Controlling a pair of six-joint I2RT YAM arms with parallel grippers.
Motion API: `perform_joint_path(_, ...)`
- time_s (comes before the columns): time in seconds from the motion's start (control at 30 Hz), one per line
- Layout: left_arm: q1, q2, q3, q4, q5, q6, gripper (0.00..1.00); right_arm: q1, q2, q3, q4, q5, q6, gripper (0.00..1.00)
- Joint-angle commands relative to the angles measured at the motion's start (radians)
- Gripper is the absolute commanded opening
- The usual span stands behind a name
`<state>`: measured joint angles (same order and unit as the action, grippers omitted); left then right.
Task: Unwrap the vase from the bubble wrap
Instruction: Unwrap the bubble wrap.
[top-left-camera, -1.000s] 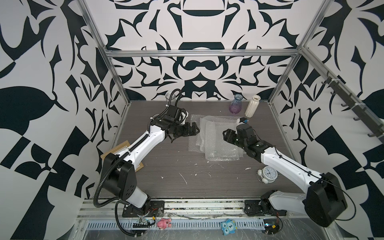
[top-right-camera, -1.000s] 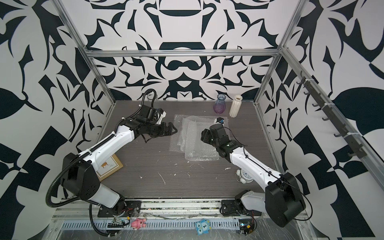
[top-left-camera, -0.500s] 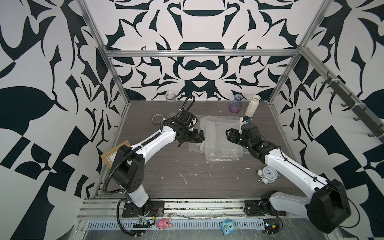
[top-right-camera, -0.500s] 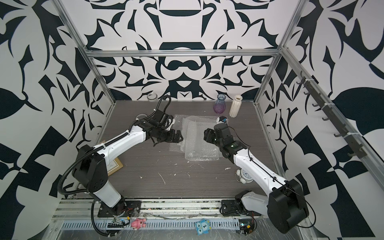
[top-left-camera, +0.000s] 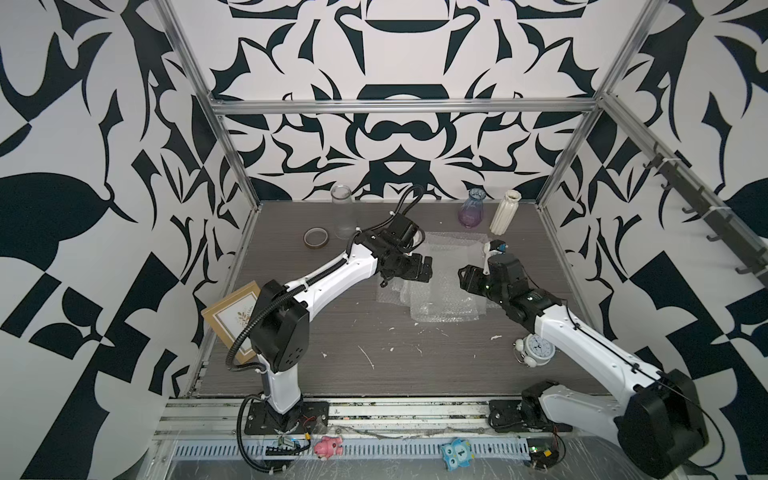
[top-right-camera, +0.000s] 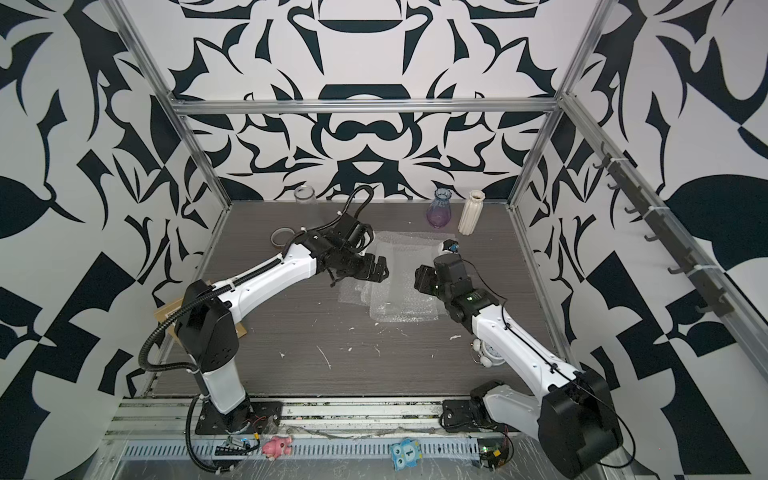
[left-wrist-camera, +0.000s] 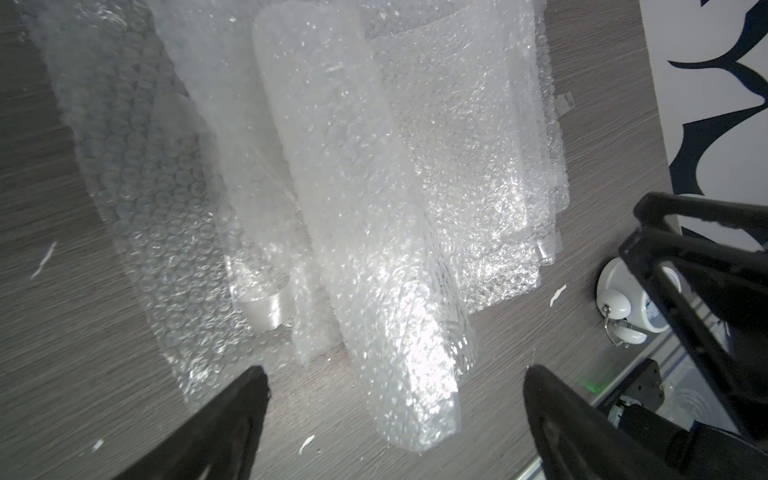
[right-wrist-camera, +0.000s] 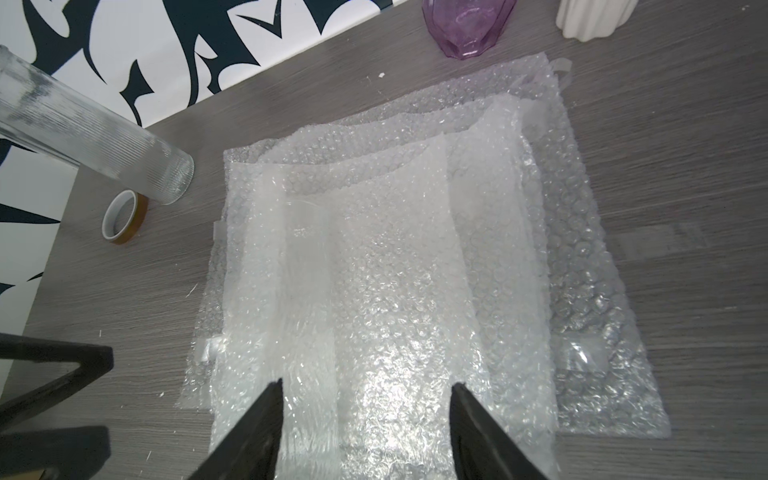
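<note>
Bubble wrap (top-left-camera: 440, 286): several overlapping sheets lying flat on desk (top-left-camera: 353, 374), mid-back, btwn the two arms. L end effector (top-left-camera: 419, 270) sits over the wrap's left edge, jaws spread wide, nothing in them. R end effector (top-left-camera: 465, 280) is over the right edge, jaws partly apart, empty; wrist view shows wrap under the gap (right-wrist-camera: 365, 386), contact w/ it can't be told. Behind the wrap, by back wall: purple glass vase (top-left-camera: 471, 212) w/ white ribbed vase (top-left-camera: 503, 212) just beside. Back left: clear ribbed glass cylinder (top-left-camera: 343, 212) & tape roll (top-left-camera: 316, 238).

White twin-bell alarm clock (top-right-camera: 490, 355): lower right in a top view, partly hidden behind the right arm (top-right-camera: 515, 336). Gold-framed picture (top-right-camera: 166, 312): centre left, largely behind the left arm (top-right-camera: 266, 282).
</note>
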<state>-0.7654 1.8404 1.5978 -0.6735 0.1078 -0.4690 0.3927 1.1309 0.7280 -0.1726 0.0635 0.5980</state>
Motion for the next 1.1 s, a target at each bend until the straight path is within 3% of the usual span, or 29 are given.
perform_joint_path(0.0,-0.019,0.065,0.056,-0.006,-0.012,-0.041,0.99,-0.011,-0.026,-0.014,0.007,-0.004,-0.012,0.65)
perform_joint_path(0.8,-0.1,0.267,0.267,0.051,0.071,-0.104,1.0,-0.075,-0.156,-0.131,0.009,0.005,0.025,0.65)
perform_joint_path(1.07,-0.087,0.275,0.241,0.037,0.042,-0.077,1.0,-0.082,-0.187,-0.118,-0.037,0.004,-0.001,0.64)
